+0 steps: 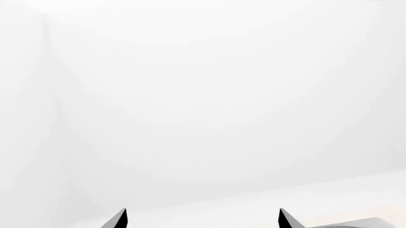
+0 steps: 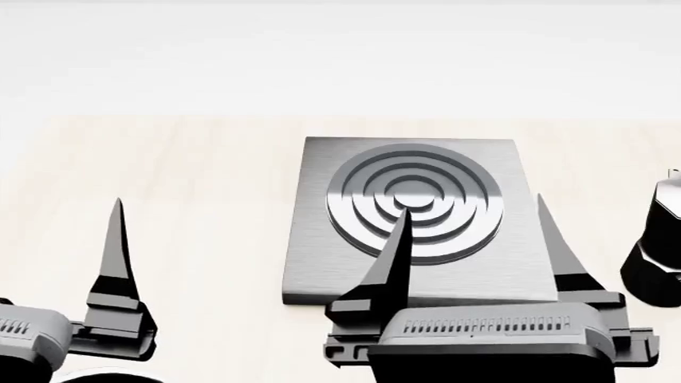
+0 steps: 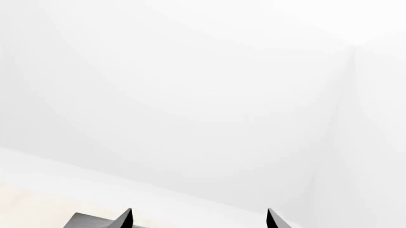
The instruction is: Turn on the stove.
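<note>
L wrist view: left gripper tips wide apart, nothing held, facing blank wall; head view: stove sits mid-table, right gripper spread wide right over its near edge so closer arm, knob not visible, likely under it; R wrist view: tips apart, empty.

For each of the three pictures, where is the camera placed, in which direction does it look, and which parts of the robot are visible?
Head view: from the robot's head, looking down at the flat brushed-grey metal stove on the pale wooden table; both grippers show, left gripper, right gripper.
Left wrist view: near the left gripper, facing white walls; only fingertips show.
Right wrist view: near the right gripper, likewise.
Shared: both wrist views catch a grey stove corner.
</note>
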